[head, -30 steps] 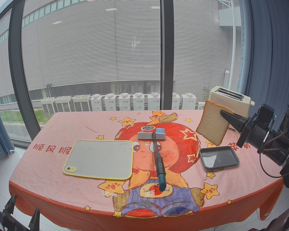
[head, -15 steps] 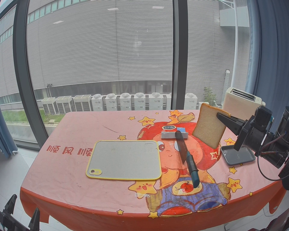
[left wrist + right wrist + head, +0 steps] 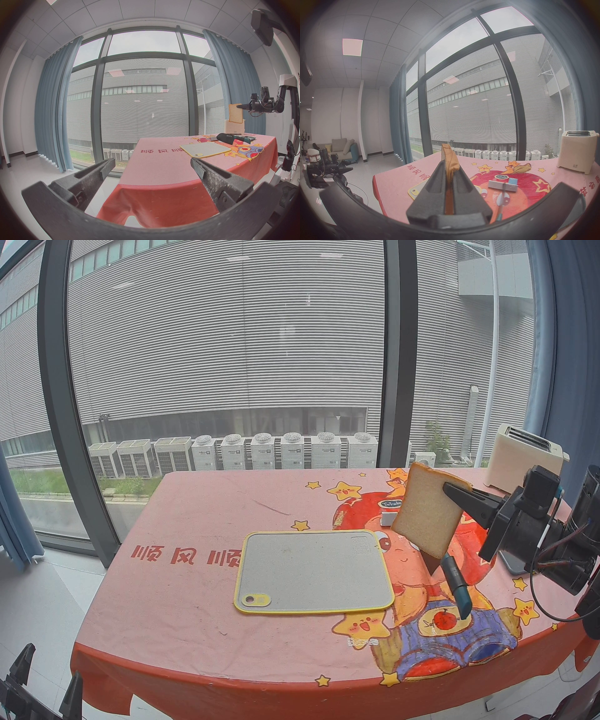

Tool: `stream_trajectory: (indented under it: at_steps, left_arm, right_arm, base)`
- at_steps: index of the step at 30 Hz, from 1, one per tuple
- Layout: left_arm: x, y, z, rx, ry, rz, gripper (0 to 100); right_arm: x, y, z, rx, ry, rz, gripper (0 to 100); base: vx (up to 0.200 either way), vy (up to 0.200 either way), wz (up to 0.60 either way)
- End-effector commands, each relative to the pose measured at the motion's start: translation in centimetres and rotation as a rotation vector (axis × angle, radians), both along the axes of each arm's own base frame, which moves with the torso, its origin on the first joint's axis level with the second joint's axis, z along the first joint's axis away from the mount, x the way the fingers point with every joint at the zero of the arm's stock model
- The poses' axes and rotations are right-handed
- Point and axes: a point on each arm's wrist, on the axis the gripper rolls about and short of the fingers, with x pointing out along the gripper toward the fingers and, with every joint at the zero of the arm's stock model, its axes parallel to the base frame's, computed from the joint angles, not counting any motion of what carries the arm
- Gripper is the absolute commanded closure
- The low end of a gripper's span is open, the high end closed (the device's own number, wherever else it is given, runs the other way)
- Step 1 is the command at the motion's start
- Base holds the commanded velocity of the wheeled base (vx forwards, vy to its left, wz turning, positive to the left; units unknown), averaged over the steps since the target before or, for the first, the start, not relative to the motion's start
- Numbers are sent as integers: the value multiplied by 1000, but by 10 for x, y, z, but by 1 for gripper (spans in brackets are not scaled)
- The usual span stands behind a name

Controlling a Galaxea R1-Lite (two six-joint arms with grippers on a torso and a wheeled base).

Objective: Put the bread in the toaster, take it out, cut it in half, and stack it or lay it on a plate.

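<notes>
- The left gripper [image 3: 150, 175] hangs low off the table's near left corner, its jaws wide apart and holding nothing; it also shows at the lower left edge of the head view
- The table [image 3: 187, 590] carries a pink cartoon-printed cloth, with a window and a grey building behind it
- A grey cutting board [image 3: 312, 571] with a yellow rim lies flat near the middle of the cloth, bare
- The slice of bread [image 3: 428, 518] is in the air just right of the board, standing on edge and tilted, above the knife's blade
- The right gripper [image 3: 453, 490] comes in from the right, its jaws clamped on the bread's upper right corner; in the right wrist view the crust [image 3: 449, 162] stands pinched between the two black fingers [image 3: 431, 187]
- The knife [image 3: 456, 587] lies on the cloth under the bread, its blue-tipped handle pointing to the near edge
- The cream toaster [image 3: 524, 455] stands at the far right of the table, well apart from the bread
</notes>
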Motion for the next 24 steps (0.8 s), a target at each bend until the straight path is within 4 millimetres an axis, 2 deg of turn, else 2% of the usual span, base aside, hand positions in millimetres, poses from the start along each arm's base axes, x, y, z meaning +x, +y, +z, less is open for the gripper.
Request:
stream_trajectory:
  at_steps: [1,13,24]
  left_arm:
    - [1,0,-4,5,7,-1,0]
    - [1,0,-4,5,7,-1,0]
    - [1,0,-4,5,9,-1,0]
  right_arm:
    - [1,3,-3,-2,16,11,100]
    - [1,20,-14,48,113,27,100]
    - [1,45,-23,274,363,103,100]
  base:
    - [0,0,0]
    - [0,0,0]
    - [0,0,0]
